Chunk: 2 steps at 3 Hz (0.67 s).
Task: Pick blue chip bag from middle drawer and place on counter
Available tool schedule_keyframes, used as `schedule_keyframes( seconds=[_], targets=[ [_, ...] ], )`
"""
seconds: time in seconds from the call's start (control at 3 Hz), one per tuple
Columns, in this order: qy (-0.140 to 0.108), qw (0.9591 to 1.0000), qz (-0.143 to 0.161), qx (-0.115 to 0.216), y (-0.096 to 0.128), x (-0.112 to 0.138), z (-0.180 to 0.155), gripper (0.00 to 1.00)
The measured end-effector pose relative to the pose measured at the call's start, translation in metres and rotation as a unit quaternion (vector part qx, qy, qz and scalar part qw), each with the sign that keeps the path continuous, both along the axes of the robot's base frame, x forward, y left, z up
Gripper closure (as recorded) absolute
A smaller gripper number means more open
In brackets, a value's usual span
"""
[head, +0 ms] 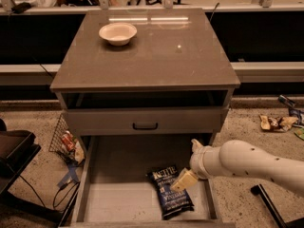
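Gripper (185, 165) on the end of the white arm (256, 163): hangs low inside the open drawer (114, 201), below the front right corner of the counter (152, 61), jaws apart and clamped on nothing. One pale finger (183, 180) slanting down across the right edge of the blue chip bag (168, 194), the other (195, 144) poking up toward the drawer's back; contact with the bag impossible to tell. Bag lying flat on the grey drawer floor, right of centre, white lettering at the end nearer the counter's front edge, slightly skewed. Drawer standing open, reaching well out past that front edge. Directly under the edge, a dark open slot, then a closed grey drawer front (114, 121) with a black handle (145, 126). On the glossy top, toward the back left corner, a pale bowl (118, 33). Behind the back edge, a long pale ledge (270, 71) to either side. On the floor beyond the right edge, crumpled wrappers (276, 122); beyond the left edge, a wire basket (61, 136) holding litter.
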<state>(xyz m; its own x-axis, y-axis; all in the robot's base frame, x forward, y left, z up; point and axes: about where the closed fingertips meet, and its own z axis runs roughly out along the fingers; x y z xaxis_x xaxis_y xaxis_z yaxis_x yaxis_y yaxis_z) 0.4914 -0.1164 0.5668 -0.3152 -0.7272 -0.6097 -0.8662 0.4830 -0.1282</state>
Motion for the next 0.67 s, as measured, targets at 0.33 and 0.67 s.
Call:
schedule_keyframes(
  seconds=[0.33,0.67],
  targets=[
    [0.0,1.0,-0.005,0.005,0.01,0.011,-0.045,0.0],
    [0.008,1.0,0.001,0.001,0.023,0.009,-0.086,0.0]
  ],
)
